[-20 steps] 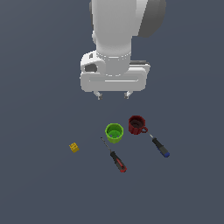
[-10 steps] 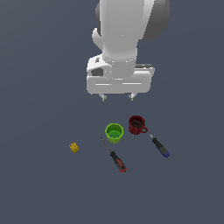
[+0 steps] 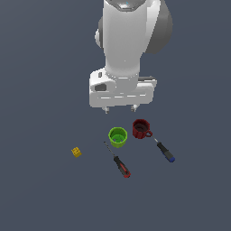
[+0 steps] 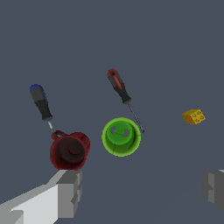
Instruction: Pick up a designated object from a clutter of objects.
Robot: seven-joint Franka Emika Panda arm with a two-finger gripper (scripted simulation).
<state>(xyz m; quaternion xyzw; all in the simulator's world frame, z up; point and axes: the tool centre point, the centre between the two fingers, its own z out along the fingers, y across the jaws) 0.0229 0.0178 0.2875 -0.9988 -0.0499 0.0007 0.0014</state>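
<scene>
**Claw drifted toward the exterior view's right, above the clutter**

Since the earlier frames, my arm had slid toward the exterior view's right, so the claw (image 3: 120, 109) hung more nearly over the cups; nothing on the floor had shifted. Its fingers (image 4: 70, 192) stood wide apart and held nothing, and in the wrist view I saw one at each lower corner with bare floor between them.

Nearest the claw stood the green cup (image 3: 117, 136), upright, its mouth open to the camera. Just beside it, toward the exterior view's right, sat the dark red mug (image 3: 141, 128), also upright, its handle pointing at the blue-tipped screwdriver (image 3: 164, 150). That one's shaft tip reached almost to the mug's handle; I could not tell whether they touched.

My target, the red-tipped screwdriver (image 3: 118, 162), lay flat on the floor in front of the green cup, well clear of the claw. Its thin grey shaft ended close by the cup's base, and its black handle ran away from the cup to the red end.

Well apart from all these, toward the exterior view's left, lay the tiny yellow block (image 3: 76, 152).
</scene>
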